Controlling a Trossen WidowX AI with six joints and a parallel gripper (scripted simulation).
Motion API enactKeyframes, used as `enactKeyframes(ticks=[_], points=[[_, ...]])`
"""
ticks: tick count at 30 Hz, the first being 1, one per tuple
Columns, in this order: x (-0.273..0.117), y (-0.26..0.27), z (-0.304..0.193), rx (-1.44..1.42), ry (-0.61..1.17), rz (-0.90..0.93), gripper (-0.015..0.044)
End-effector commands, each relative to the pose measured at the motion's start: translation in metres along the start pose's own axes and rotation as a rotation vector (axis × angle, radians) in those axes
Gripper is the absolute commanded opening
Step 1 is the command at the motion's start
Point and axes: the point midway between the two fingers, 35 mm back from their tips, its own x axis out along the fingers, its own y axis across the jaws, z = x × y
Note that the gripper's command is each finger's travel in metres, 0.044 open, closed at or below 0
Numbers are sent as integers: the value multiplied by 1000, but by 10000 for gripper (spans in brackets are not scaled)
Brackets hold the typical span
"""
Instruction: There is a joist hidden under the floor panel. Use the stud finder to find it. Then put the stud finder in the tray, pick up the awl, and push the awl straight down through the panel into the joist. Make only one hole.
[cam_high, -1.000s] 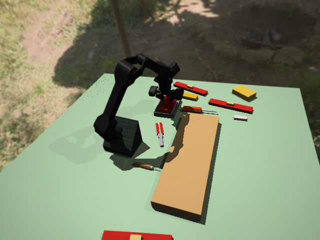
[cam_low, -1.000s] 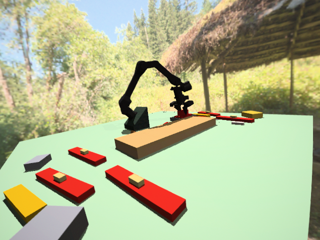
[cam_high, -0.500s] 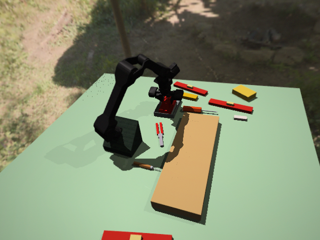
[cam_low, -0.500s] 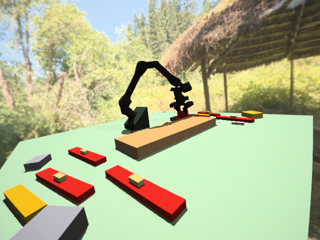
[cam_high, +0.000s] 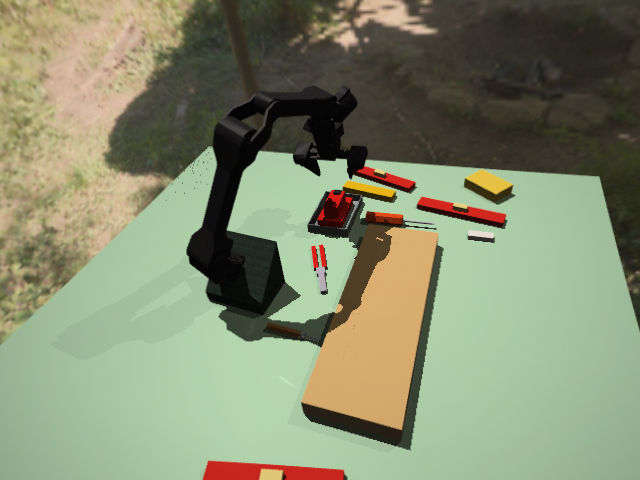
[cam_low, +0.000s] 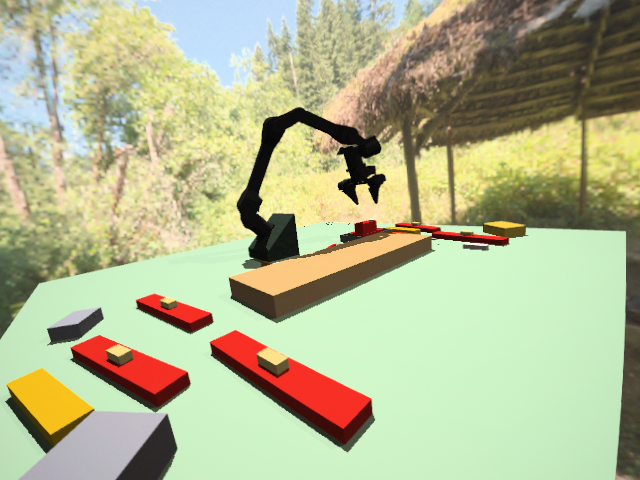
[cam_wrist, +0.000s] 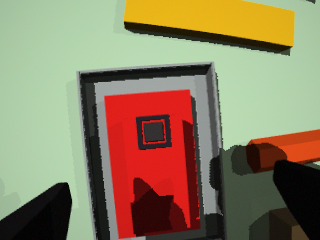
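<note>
The red stud finder (cam_high: 336, 207) (cam_low: 366, 227) (cam_wrist: 117, 112) sits in the grey tray (cam_high: 328, 231) (cam_wrist: 145, 87). My gripper (cam_high: 334, 175) (cam_low: 366, 203) (cam_wrist: 176, 182) is open and empty above them, its fingers wide apart. The tan floor panel (cam_high: 384, 330) (cam_low: 330, 263) lies flat; the joist under it is hidden. An orange-handled tool (cam_high: 385, 218) (cam_wrist: 295, 147) with a long thin shaft lies between the tray and the panel's far end. A brown-handled tool (cam_high: 283, 330) with a thin metal shaft lies beside the panel near the arm's base. I cannot tell for certain which is the awl.
Red-handled pliers (cam_high: 322, 268) lie between base and panel. A yellow bar (cam_high: 369, 190) (cam_wrist: 210, 20) and a red level (cam_high: 400, 181) lie beyond the tray. Another level (cam_high: 485, 214), a yellow block (cam_high: 488, 184) and a white piece (cam_high: 480, 236) lie right. More levels and blocks lie at the near end.
</note>
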Motion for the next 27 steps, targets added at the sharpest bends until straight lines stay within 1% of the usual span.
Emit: enactKeyframes(ticks=[1,4,7,14,20,27], points=[[-5,-14,-25,88,26,0,440],[-27,-42,-72,272,42,-16,440],[-41,-58,-111,414,57,-30,440],[-63,-75,-219,780,108,-66,440],[-69,-60,-312,1103,170,-105,440],[-62,-6,-407,1504,274,-170,440]])
